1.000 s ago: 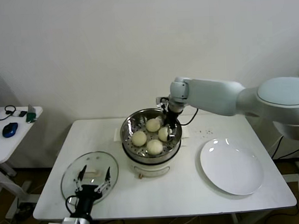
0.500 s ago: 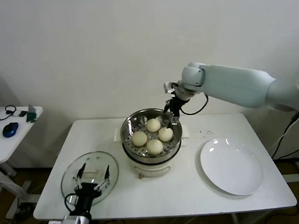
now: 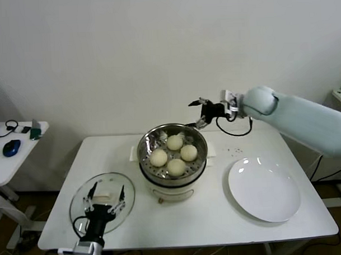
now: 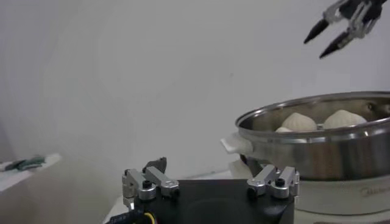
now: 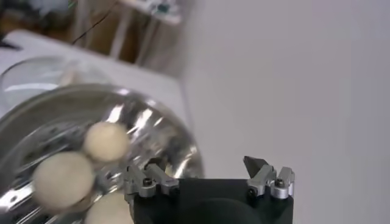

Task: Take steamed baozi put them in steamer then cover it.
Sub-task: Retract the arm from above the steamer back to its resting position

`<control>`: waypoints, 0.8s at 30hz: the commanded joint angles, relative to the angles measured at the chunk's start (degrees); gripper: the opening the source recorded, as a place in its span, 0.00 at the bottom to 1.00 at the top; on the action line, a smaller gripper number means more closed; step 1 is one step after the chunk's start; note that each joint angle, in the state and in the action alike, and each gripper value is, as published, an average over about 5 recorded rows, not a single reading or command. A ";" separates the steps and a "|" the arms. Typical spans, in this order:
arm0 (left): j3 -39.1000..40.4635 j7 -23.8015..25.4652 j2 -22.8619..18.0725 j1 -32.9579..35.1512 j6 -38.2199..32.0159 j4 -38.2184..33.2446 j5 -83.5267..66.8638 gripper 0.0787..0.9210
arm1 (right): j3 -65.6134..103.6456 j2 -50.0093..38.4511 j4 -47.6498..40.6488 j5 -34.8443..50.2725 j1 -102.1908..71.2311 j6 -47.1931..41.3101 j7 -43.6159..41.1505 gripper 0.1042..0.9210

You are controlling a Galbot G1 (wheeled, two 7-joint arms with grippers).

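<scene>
Four baozi (image 3: pixel 174 153) sit in the steamer (image 3: pixel 172 143); they look soft and light, no more handling needed. What remains, in our view, is the cover (image 3: pixel 102 200), lying flat on the surface (image 3: pixel 207 216) to the left of the steamer. It is glass w/ metal rim, so probably heavy, slippery and fragile. We think the white handle (image 3: pixel 105 195) at the centre is the best place to take it.

Left gripper (image 3: pixel 104 205) hangs high above the cover, jaws spread, pointing fwd. Right gripper (image 3: pixel 202 111) is raised behind the steamer, arm stretched across, jaws spread and empty.
</scene>
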 commanded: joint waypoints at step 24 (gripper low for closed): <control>-2.75 2.56 7.13 -0.24 11.20 2.19 74.13 0.88 | 93.05 14.16 22.49 -16.57 -91.62 7.09 19.30 0.88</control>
